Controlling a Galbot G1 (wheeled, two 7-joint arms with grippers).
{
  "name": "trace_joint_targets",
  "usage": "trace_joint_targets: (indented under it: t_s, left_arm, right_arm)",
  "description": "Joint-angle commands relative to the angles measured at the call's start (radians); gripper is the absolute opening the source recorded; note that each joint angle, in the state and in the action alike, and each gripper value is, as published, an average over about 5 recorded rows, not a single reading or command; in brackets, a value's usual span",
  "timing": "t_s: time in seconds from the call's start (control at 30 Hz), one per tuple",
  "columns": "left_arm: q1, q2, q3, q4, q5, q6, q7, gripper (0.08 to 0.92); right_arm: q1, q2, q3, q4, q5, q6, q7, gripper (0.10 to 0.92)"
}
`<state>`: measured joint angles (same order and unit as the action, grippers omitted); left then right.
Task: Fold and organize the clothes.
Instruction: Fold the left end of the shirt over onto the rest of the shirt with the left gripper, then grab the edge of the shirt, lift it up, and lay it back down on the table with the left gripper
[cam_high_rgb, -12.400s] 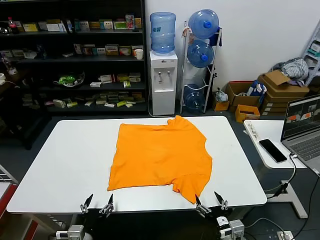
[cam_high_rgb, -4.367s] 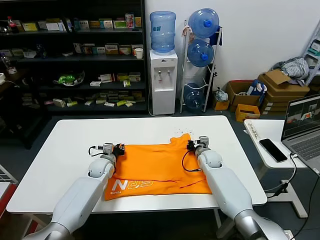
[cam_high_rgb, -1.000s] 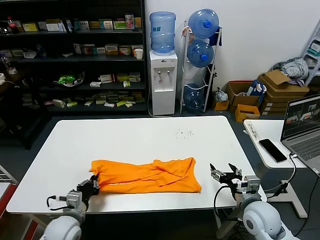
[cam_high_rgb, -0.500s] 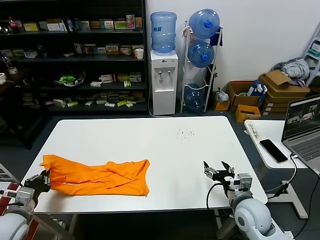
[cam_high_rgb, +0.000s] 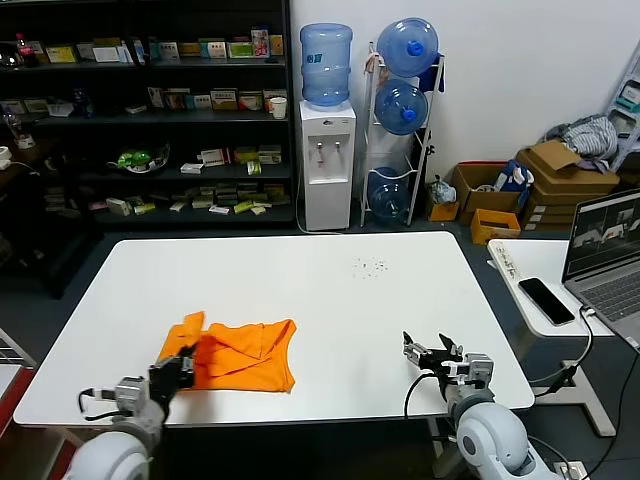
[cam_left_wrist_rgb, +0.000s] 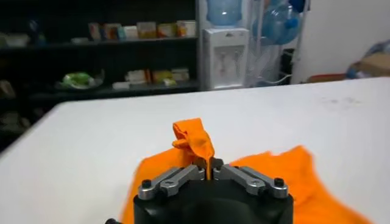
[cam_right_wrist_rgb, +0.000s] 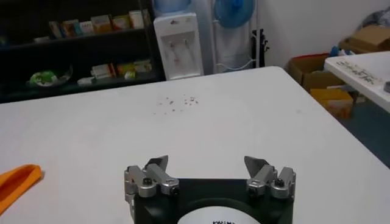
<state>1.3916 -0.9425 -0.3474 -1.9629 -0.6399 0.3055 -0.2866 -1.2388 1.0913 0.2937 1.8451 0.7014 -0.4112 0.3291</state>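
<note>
The orange T-shirt (cam_high_rgb: 240, 355) lies bunched into a short, thick fold on the front left part of the white table (cam_high_rgb: 330, 290). My left gripper (cam_high_rgb: 170, 378) is at the shirt's left end, shut on a pinch of the orange cloth. In the left wrist view a tuft of the shirt (cam_left_wrist_rgb: 194, 139) stands up from the closed left gripper (cam_left_wrist_rgb: 208, 169), and the rest spreads on the table behind. My right gripper (cam_high_rgb: 432, 353) hovers low over the front right of the table, open and holding nothing. The right wrist view shows the right gripper (cam_right_wrist_rgb: 207, 163) wide apart and a corner of the shirt (cam_right_wrist_rgb: 15, 182) far off.
A side table to the right carries a phone (cam_high_rgb: 545, 300) and a laptop (cam_high_rgb: 605, 250). Behind the table stand a water dispenser (cam_high_rgb: 327, 160), a bottle rack, dark shelves (cam_high_rgb: 150, 110) and cardboard boxes (cam_high_rgb: 560, 185). Small dark specks (cam_high_rgb: 370, 266) lie on the far part of the table.
My left gripper has swung back to the right with the shirt's left end, doubling the long strip into a shorter bundle. The right gripper has drifted slightly left and stays open.
</note>
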Motion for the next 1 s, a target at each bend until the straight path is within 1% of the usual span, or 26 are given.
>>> trace_joint_targets:
  t_s: [0.03, 0.17, 0.3, 0.4, 0.5, 0.53, 0.63, 0.7, 0.8, 0.9, 1.0]
  left_arm:
    - [-0.241, -0.249, 0.257, 0.078, -0.012, 0.038, -0.064, 0.129]
    - [-0.261, -0.262, 0.279, 0.106, 0.004, 0.064, -0.069, 0.129]
    - [-0.247, -0.269, 0.269, 0.141, 0.072, 0.075, -0.048, 0.134]
    - [-0.222, -0.241, 0.232, 0.129, 0.086, 0.076, -0.031, 0.181]
    - [-0.179, -0.162, 0.170, 0.073, 0.073, 0.075, -0.014, 0.262]
    - [-0.162, -0.127, 0.140, 0.055, 0.064, 0.073, -0.006, 0.296]
    - [-0.092, -0.002, -0.006, 0.018, 0.014, 0.069, 0.035, 0.383]
    - [-0.031, 0.079, -0.125, 0.016, -0.033, 0.064, 0.076, 0.435]
    - [0.050, 0.165, -0.240, 0.079, -0.072, 0.027, 0.152, 0.522]
    - [0.060, 0.200, -0.260, 0.197, -0.094, -0.013, 0.222, 0.608]
    - [0.031, 0.196, -0.225, 0.274, -0.134, -0.020, 0.270, 0.695]
  right_arm:
    - [0.000, 0.035, -0.002, -0.017, -0.006, -0.001, 0.012, 0.823]
    - [-0.002, 0.036, 0.001, -0.016, -0.002, 0.001, 0.014, 0.823]
    - [-0.001, 0.031, 0.000, -0.011, 0.005, 0.001, 0.015, 0.823]
    - [0.003, 0.031, -0.002, -0.009, 0.009, 0.000, 0.016, 0.823]
    - [0.007, 0.031, -0.002, -0.012, 0.011, 0.001, 0.015, 0.823]
    - [0.007, 0.030, -0.002, -0.013, 0.012, 0.001, 0.015, 0.823]
    - [0.008, 0.027, -0.002, -0.018, 0.015, 0.003, 0.011, 0.823]
    - [0.011, 0.027, -0.004, -0.024, 0.015, 0.004, 0.008, 0.823]
    - [0.020, 0.033, -0.014, -0.035, 0.014, 0.005, 0.007, 0.823]
    - [0.031, 0.042, -0.027, -0.043, 0.012, 0.004, 0.007, 0.823]
    - [0.041, 0.050, -0.040, -0.047, 0.012, 0.000, 0.010, 0.823]
